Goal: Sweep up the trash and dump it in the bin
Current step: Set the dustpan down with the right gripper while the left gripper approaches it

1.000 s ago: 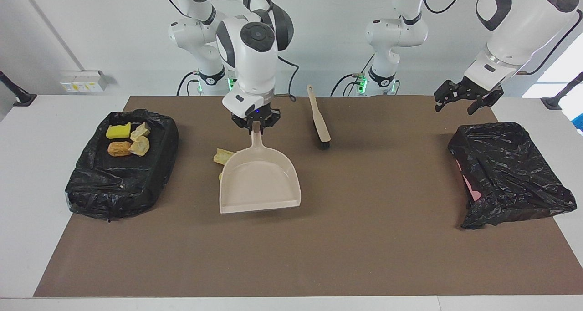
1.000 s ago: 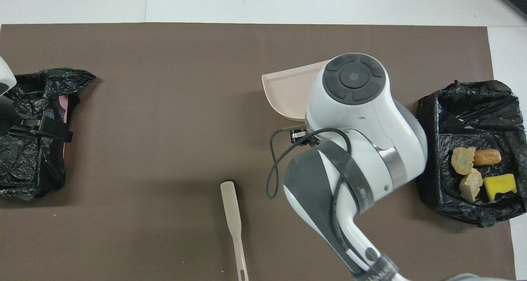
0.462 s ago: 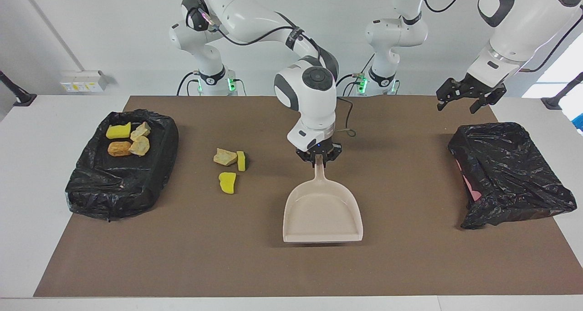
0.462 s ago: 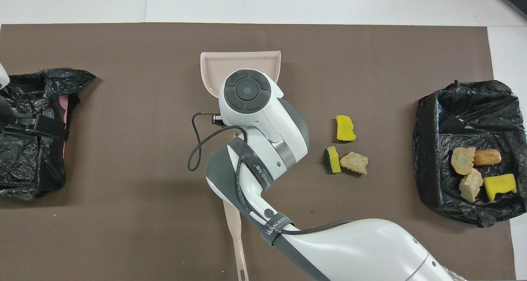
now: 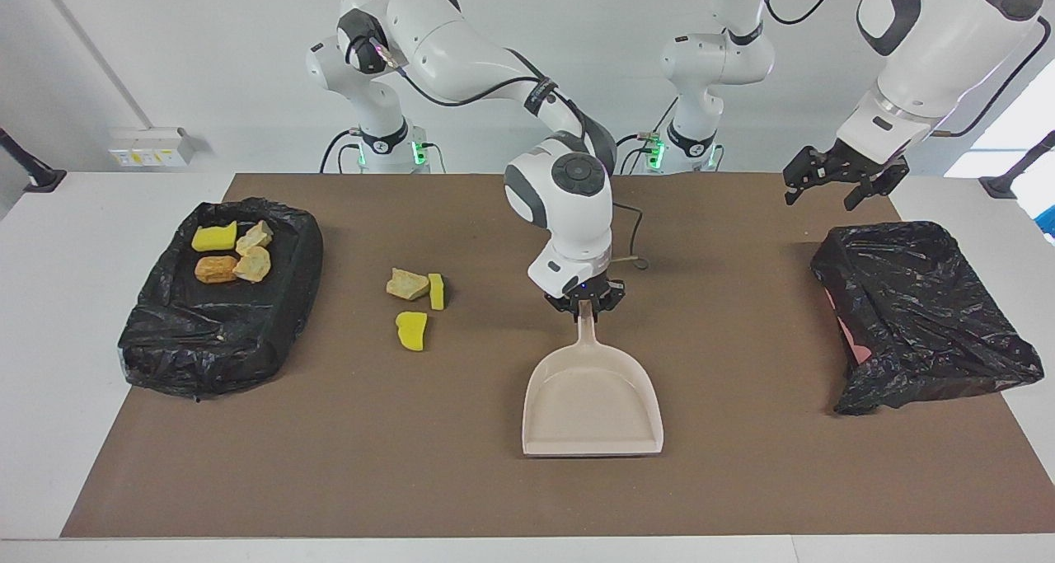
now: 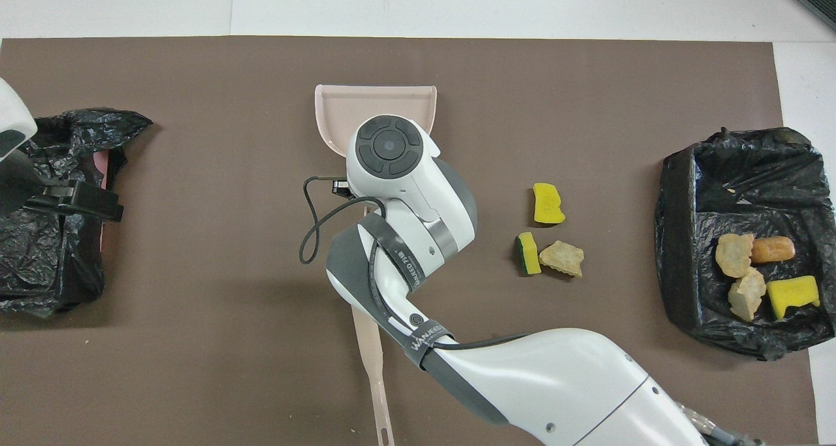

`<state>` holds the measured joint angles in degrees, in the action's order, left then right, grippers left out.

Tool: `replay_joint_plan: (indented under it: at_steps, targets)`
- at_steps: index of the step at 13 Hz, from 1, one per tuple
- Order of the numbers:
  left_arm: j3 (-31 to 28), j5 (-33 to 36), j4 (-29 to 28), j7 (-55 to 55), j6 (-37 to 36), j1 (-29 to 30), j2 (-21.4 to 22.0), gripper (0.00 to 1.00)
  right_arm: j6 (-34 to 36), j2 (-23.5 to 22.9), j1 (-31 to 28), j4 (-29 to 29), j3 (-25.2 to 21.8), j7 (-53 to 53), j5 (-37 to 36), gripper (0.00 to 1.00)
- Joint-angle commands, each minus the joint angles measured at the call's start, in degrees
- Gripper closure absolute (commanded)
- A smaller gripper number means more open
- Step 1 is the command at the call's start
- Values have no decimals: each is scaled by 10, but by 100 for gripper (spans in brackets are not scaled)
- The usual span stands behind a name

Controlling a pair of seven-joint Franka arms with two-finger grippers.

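Observation:
My right gripper (image 5: 585, 304) is shut on the handle of a beige dustpan (image 5: 592, 405), which lies low on the brown mat near its middle; the pan's mouth shows in the overhead view (image 6: 375, 101). Three scraps of trash lie on the mat toward the right arm's end: a beige lump (image 5: 407, 283) (image 6: 562, 258), a yellow-green sponge chunk (image 5: 436, 291) (image 6: 528, 253) and a yellow sponge chunk (image 5: 411, 330) (image 6: 548, 204). Several more scraps, one orange-brown (image 5: 216, 269), lie in the black-lined bin (image 5: 206, 349) (image 6: 686, 191). My left gripper (image 5: 822, 194) waits open, up in the air by the other bin.
A second black-lined bin (image 5: 923, 316) (image 6: 52, 270), pink showing inside, stands at the left arm's end. A beige brush (image 6: 372, 348) lies on the mat nearer to the robots, partly under my right arm and hidden in the facing view.
My right gripper carried the dustpan from beside the loose scraps toward the mat's middle and lowered it, uncovering three scraps. The left gripper barely moved.

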<state>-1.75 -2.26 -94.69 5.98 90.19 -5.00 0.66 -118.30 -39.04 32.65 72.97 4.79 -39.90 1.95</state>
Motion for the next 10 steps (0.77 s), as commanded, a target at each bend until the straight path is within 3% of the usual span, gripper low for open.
replay_joint_plan:
  at_steps: [1,4,5,6,7,10]
  targets:
    - [1,-4,-16,-1,32,-9,1,0,-22,8,-3,31,2,-8,65,79]
    - [1,-9,-25,-3,64,-24,-11,0,-19,15,-4,45,3,-6,72,75]
    - [1,-12,-25,-3,76,-28,-16,0,-21,15,-9,46,3,-6,75,67]
    - [1,-13,-25,-3,84,-29,-21,0,-20,16,-8,48,2,-6,76,45]
    - [1,-18,-24,-3,95,-30,-25,0,-11,21,-3,48,2,0,66,0]
    - [3,-23,-24,-10,139,-50,-50,0,64,82,-4,64,2,-3,66,0]
